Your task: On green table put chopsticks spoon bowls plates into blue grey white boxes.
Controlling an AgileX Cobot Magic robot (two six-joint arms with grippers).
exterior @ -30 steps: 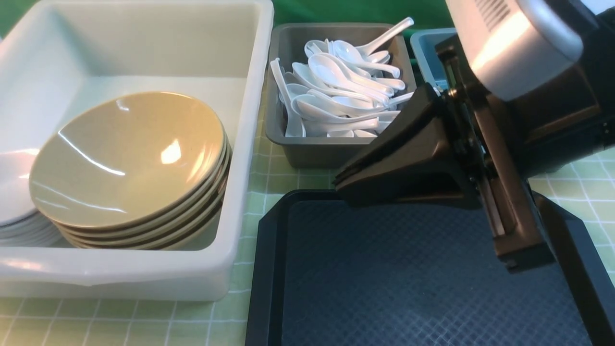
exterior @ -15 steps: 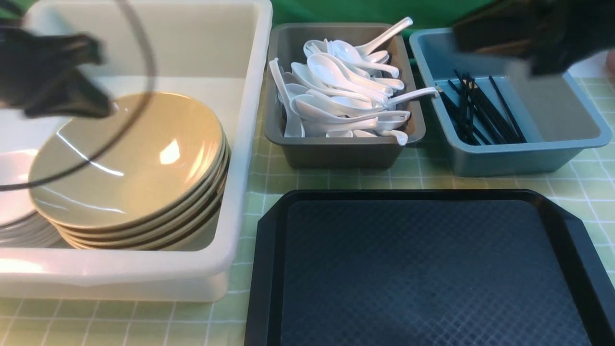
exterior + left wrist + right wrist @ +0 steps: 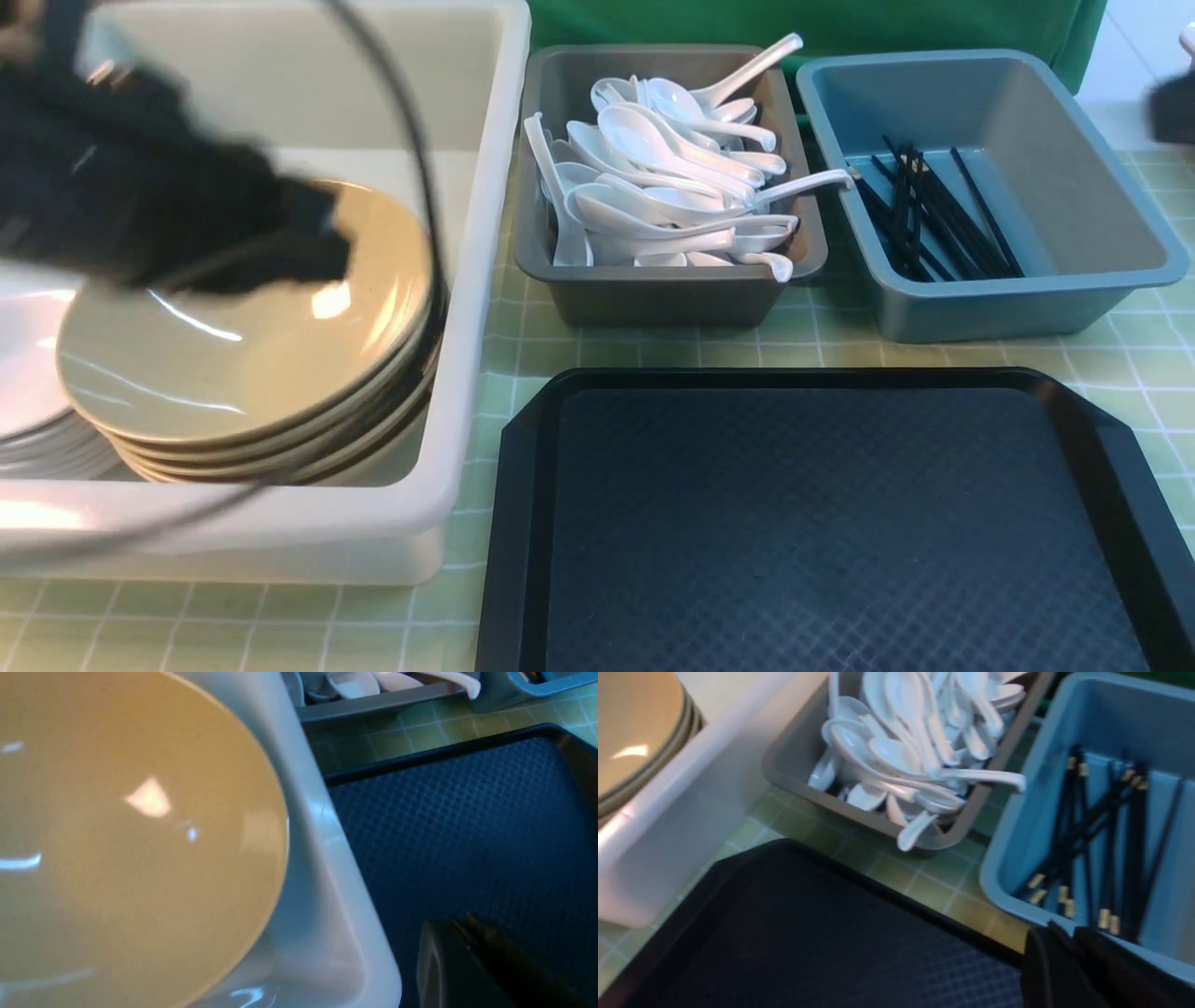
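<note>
A stack of tan bowls (image 3: 243,373) sits in the white box (image 3: 504,187), with white plates (image 3: 28,373) piled beside it at the far left. My left gripper (image 3: 317,243) is blurred above the bowls. In the left wrist view it (image 3: 460,919) is shut and empty, near the top bowl (image 3: 131,835). Several spoons (image 3: 653,177) fill the grey box (image 3: 653,299). Black chopsticks (image 3: 934,215) lie in the blue box (image 3: 990,308). My right gripper (image 3: 1066,931) is shut and empty, held high, off to the right of the blue box (image 3: 1017,821).
A flat black tray (image 3: 822,523) with nothing on it lies on the green table (image 3: 700,350) in front of the two small boxes. A dark cable (image 3: 420,168) from my left arm loops over the white box. My right arm (image 3: 1172,107) shows only at the far right edge.
My right arm has swung from in front of the tray off to the right edge, uncovering the blue box. My left arm has come in from the left over the bowls.
</note>
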